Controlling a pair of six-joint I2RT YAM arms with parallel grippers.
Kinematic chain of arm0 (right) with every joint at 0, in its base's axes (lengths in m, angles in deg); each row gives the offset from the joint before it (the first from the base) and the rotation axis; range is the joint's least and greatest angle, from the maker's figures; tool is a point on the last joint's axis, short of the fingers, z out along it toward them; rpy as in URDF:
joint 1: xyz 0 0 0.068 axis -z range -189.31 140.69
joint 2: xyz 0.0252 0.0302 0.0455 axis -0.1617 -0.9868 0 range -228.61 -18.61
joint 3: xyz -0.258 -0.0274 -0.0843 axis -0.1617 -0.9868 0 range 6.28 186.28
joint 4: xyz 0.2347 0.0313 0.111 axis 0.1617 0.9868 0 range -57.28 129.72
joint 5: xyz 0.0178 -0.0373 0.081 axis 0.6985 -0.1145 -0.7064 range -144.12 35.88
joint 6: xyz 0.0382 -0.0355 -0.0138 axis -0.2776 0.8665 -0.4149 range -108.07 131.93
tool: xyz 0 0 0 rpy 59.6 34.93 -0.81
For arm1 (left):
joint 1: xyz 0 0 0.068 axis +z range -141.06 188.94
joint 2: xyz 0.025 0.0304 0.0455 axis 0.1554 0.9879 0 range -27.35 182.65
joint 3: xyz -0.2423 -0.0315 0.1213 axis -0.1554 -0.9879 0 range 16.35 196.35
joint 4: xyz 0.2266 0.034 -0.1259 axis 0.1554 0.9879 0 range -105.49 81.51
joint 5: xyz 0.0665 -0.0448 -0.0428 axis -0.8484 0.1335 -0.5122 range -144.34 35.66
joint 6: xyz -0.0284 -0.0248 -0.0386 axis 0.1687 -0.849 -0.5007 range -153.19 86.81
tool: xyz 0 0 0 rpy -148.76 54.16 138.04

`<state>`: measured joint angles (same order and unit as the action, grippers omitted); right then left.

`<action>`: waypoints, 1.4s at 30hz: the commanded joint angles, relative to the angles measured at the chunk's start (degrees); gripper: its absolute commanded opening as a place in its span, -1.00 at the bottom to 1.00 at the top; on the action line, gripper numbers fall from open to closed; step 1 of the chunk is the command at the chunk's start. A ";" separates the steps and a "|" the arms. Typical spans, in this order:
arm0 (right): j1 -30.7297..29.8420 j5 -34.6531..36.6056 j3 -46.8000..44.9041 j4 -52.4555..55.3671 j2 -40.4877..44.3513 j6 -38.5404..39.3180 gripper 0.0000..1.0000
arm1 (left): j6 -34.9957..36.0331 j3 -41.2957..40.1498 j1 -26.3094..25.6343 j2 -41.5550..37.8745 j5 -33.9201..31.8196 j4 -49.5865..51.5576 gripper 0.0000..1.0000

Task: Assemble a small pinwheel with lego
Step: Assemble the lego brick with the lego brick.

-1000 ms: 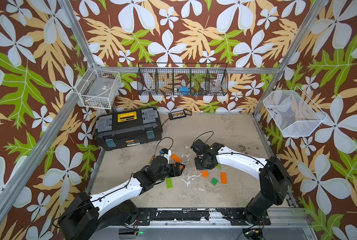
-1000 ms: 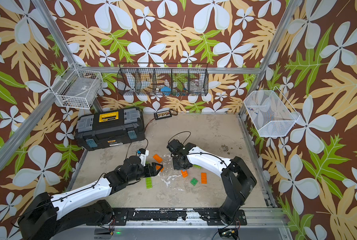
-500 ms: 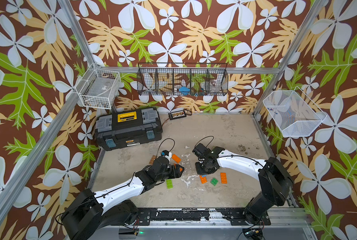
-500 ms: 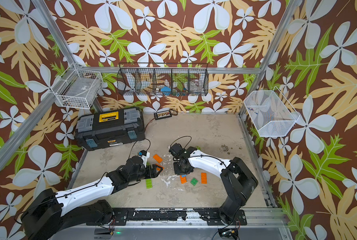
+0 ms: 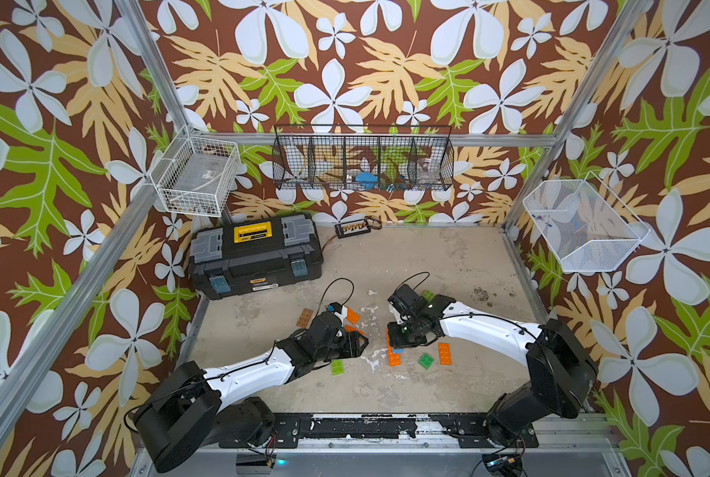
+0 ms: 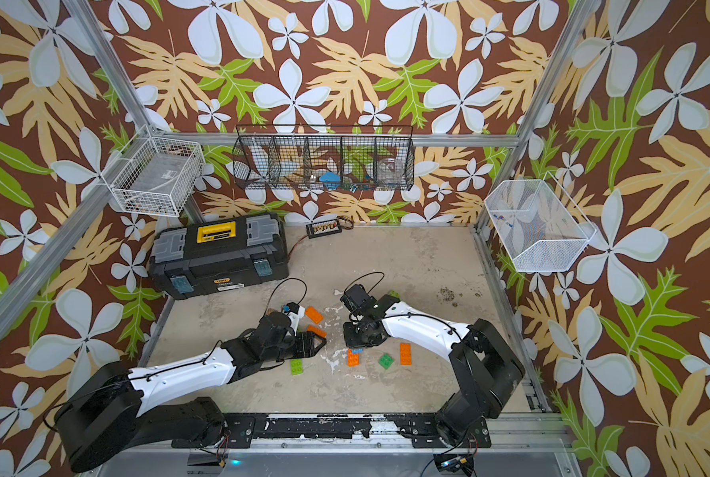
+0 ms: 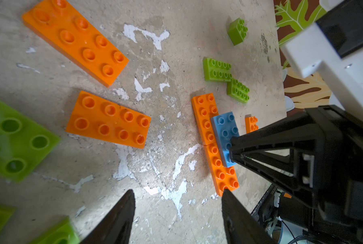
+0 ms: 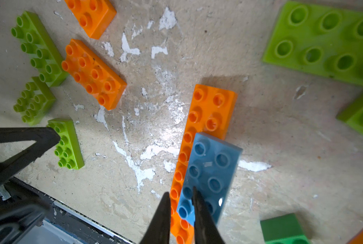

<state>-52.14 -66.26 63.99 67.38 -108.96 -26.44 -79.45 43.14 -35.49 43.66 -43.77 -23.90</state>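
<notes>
- Black toolbox [image 5: 254, 260] at the far left of the surface [image 5: 427, 256], well apart from the work. A brown brick [image 5: 305, 317] lies loose in front of it.
- Empty and set apart, the left fingers [image 7: 119, 219] hang low over bare surface. One tip is just beside the end of the orange row [image 7: 206, 118].
- Two loose orange bricks [image 7: 75, 40] [image 7: 108, 120] and a lime brick [image 5: 337, 366] lie around the left arm, none joined to anything.
- Centre: the orange row is two bricks laid end to end. The blue brick [image 8: 210, 173] lies across their joint, covering one line of studs and overhanging the other side. It looks not yet fully seated.
- Almost together, the right fingers [image 8: 159, 219] bear tip-down on one end of the blue brick. Whether they nip a stud cannot be told.
- Step in hand, as judged: pressing the blue brick home to tie the row together. Push straight down over the covered studs, since pressure on the overhang would likely tip it. The left fingers could brace the row's end against sliding.
- Right of the row lie a dark green square [image 5: 426, 360] and another orange brick [image 5: 445, 354]. Further lime bricks [image 7: 217, 69] lie beyond.
- In the way: both pairs of fingers crowd the same short assembly, so they could knock each other. The loose orange bricks sit close to the left arm's sweep.
</notes>
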 commanded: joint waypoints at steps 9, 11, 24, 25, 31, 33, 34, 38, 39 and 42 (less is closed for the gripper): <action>2.90 -10.10 -5.86 -9.64 4.97 -1.20 -0.67 | -0.45 0.99 -2.11 3.08 1.31 -4.07 0.28; 3.25 -11.08 -6.60 -10.73 5.37 -1.42 -0.68 | -0.56 0.99 -2.15 3.30 1.41 -4.41 0.26; 3.90 -13.31 -10.02 -16.60 5.76 -4.44 -0.72 | -0.61 3.27 -4.51 8.29 3.32 -7.65 0.10; 3.89 -13.43 -10.14 -16.88 5.71 -4.59 -0.72 | -0.59 3.59 -4.91 8.80 3.32 -7.83 0.10; 3.89 -13.61 -10.41 -17.03 5.52 -5.03 -0.74 | -1.35 4.06 -6.30 11.57 3.22 -9.82 0.06; 3.90 -13.67 -10.41 -16.99 5.44 -5.03 -0.75 | -1.46 4.23 -6.78 12.53 3.14 -10.27 0.04; 4.00 -13.85 -10.47 -17.04 5.43 -5.08 -0.76 | -1.46 4.28 -6.96 13.03 3.06 -10.39 0.03; 4.00 -14.49 -10.83 -17.46 5.59 -5.69 -0.76 | -1.55 4.72 -7.25 15.05 2.71 -10.71 0.03; 4.02 -14.55 -10.93 -17.54 5.61 -5.74 -0.77 | -1.55 4.89 -7.26 15.45 2.62 -10.76 0.03; 4.01 -14.67 -11.22 -17.65 5.95 -6.08 -0.78 | -1.63 5.20 -7.30 16.48 2.19 -10.83 0.02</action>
<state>-48.14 -80.22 52.95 50.66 -103.36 -31.55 -81.02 47.86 -42.65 59.59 -40.74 -33.47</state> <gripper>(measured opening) 0.113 0.512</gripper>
